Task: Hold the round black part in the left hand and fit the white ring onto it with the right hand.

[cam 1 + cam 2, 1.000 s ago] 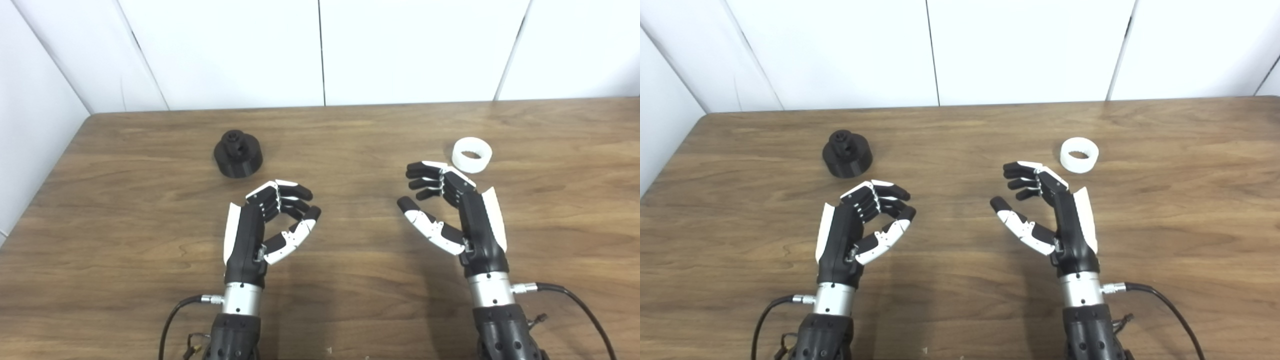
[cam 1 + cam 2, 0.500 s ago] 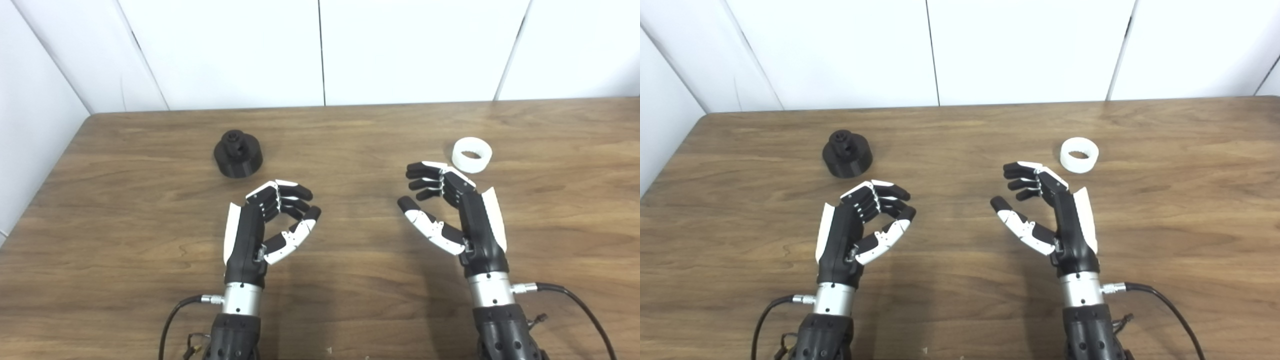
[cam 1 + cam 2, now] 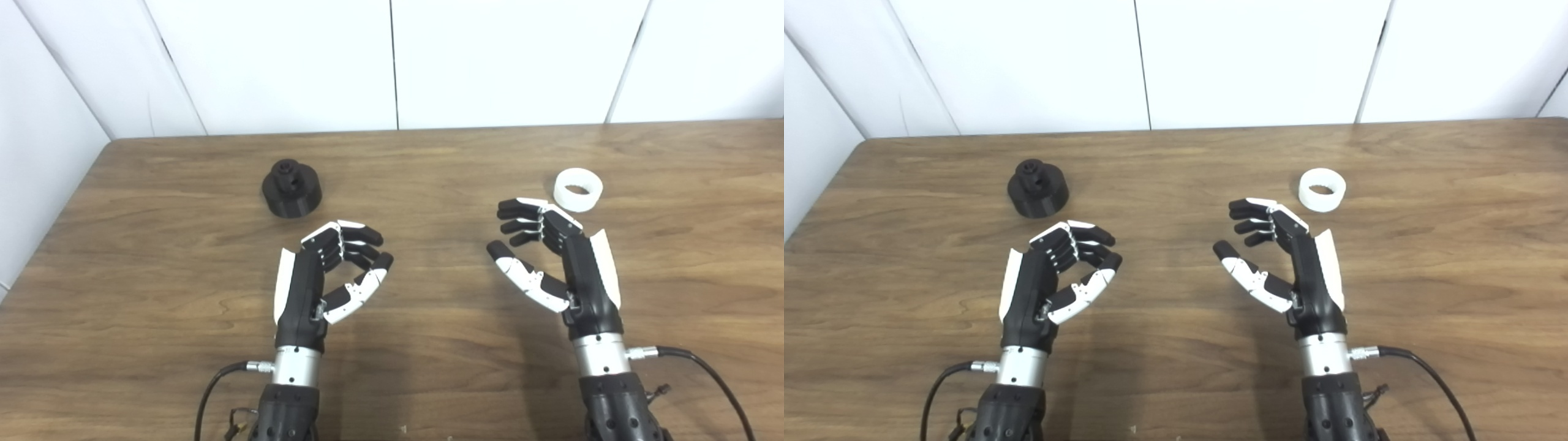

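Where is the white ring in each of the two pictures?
Left eye view: the white ring lies on the table, right of middle, just beyond the right hand.
Right eye view: the white ring lies in the same spot, a little nearer the picture's middle.
Shared landmark: the round black part far off to its left.

Both head cameras look down and forward over the wooden table (image 3: 429, 159) toward the far white wall (image 3: 392, 61), side by side, sharing nearly everything.

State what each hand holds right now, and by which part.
Nothing is held. The left hand and right hand are empty; the black part and ring lie untouched on the table.
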### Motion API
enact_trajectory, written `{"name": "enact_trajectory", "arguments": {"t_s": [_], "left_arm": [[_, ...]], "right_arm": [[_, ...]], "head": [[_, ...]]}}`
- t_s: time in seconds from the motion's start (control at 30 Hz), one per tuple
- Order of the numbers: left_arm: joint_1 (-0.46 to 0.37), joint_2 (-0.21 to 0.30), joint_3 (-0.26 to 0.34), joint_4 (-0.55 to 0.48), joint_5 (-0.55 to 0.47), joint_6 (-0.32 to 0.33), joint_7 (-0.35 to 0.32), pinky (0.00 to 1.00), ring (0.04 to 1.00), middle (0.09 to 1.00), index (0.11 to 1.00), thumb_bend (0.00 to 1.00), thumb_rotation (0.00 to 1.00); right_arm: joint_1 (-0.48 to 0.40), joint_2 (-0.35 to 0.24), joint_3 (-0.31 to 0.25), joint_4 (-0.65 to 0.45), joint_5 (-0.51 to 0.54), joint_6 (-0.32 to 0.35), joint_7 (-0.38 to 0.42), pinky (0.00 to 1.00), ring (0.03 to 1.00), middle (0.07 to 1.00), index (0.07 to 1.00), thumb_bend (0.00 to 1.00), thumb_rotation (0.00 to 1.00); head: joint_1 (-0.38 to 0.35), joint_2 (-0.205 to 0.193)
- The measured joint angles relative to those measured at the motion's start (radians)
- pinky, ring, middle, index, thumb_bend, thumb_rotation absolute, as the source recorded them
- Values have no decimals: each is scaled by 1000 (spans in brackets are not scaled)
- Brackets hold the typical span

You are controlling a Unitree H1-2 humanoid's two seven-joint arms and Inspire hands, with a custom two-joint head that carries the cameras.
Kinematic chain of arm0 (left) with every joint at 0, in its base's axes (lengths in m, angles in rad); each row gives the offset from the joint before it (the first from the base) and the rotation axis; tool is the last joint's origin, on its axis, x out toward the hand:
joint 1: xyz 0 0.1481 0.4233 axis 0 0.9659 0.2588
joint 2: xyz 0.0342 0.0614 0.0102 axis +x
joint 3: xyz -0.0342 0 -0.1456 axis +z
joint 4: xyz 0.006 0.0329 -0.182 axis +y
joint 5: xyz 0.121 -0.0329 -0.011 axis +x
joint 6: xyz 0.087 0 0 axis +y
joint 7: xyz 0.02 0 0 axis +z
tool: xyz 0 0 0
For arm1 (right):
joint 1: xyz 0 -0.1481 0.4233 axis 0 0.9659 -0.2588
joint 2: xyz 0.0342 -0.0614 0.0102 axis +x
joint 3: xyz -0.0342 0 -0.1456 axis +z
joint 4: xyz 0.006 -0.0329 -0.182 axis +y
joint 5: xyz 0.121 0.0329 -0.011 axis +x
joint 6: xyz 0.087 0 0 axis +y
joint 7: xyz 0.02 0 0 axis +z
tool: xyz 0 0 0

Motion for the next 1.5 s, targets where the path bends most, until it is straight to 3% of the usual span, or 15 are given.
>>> {"name": "enact_trajectory", "arguments": {"t_s": [1.5], "left_arm": [[0,0,-1,0,0,0,0,432,510,567,493,499,58]], "right_arm": [[0,0,1,0,-3,1,0,531,616,667,664,518,411]], "head": [[-3,2]]}}
